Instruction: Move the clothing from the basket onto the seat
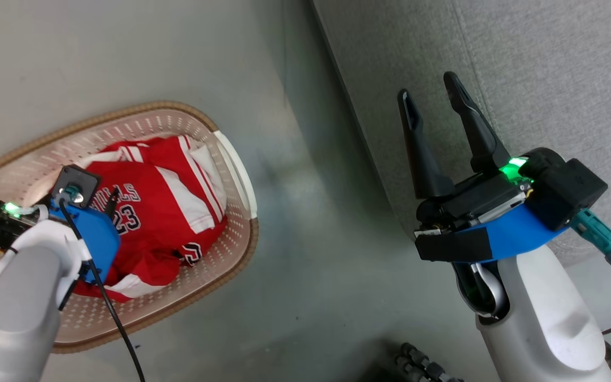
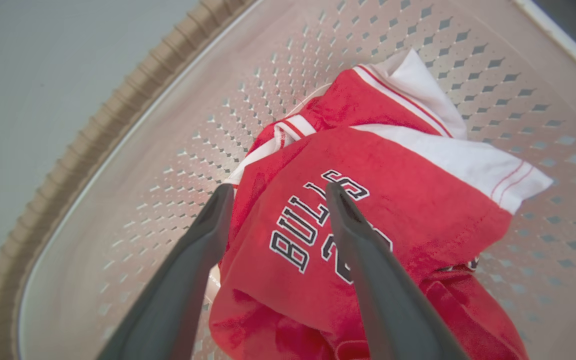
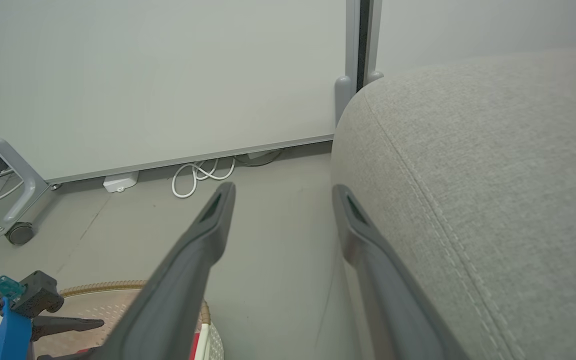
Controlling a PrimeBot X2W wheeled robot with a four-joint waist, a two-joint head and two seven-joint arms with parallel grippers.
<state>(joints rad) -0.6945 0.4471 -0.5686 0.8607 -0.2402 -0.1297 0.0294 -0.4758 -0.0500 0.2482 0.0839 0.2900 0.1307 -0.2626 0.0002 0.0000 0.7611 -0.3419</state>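
The clothing lies bunched in the basket, a red heap with white stripe trim and the lettering "BULLS" and "23" facing up on the topmost fold. The basket stands on the grey floor, with a strip of bare floor between it and the seat, whose light-grey cushion fills the upper right of the head view. The left hand is above the basket, directly over the heap. Its two dark fingers are spread wide and hold nothing: one runs along the edge of the red fabric beside the perforated wall, and the other crosses the lettering. The fingertips do not touch the fabric. The right hand is well away from the basket, just beside the rounded front edge of the seat, fingers parted and empty. In its wrist view one finger lies against the grey floor and the other against the cushion's side near the stitched seam. Beyond it, a coiled white cable lies on the floor at the foot of a pale wall panel.
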